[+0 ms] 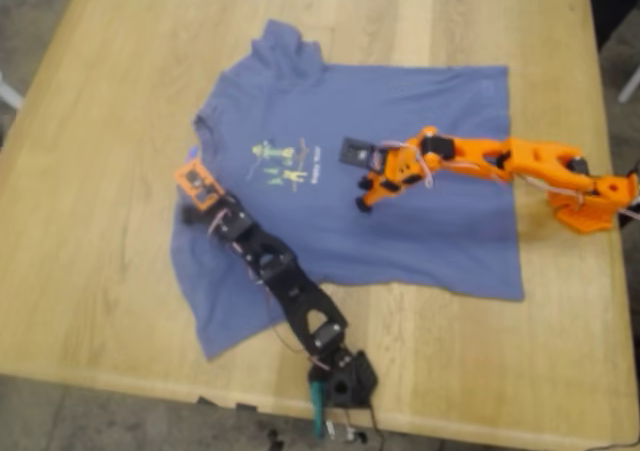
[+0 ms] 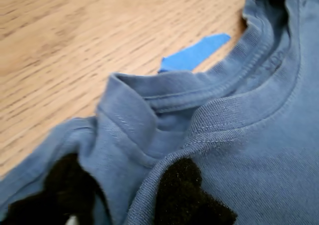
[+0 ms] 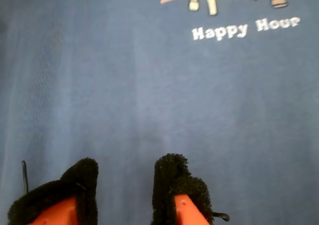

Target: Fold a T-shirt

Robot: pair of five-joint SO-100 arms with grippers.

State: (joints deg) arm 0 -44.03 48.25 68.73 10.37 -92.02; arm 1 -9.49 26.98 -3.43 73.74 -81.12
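Note:
The slate-blue T-shirt (image 1: 400, 181) lies spread flat on the wooden table (image 1: 90, 231), its cartoon print and white lettering (image 3: 246, 29) facing up. My first gripper (image 1: 192, 199), on the black arm, is at the shoulder beside the collar (image 2: 249, 60). Its black padded fingers (image 2: 184, 190) pinch a raised fold of shirt fabric (image 2: 124, 135). My second gripper (image 1: 365, 199), on the orange arm, hovers over the chest just beside the print. In the second wrist view its padded fingertips (image 3: 172, 180) stand apart over flat cloth, holding nothing.
A small blue tape scrap (image 2: 194, 54) is stuck to the table just beyond the collar. The orange arm's base (image 1: 590, 196) stands at the exterior view's right edge of the table, the black arm's base (image 1: 340, 376) at the near edge. Bare wood surrounds the shirt.

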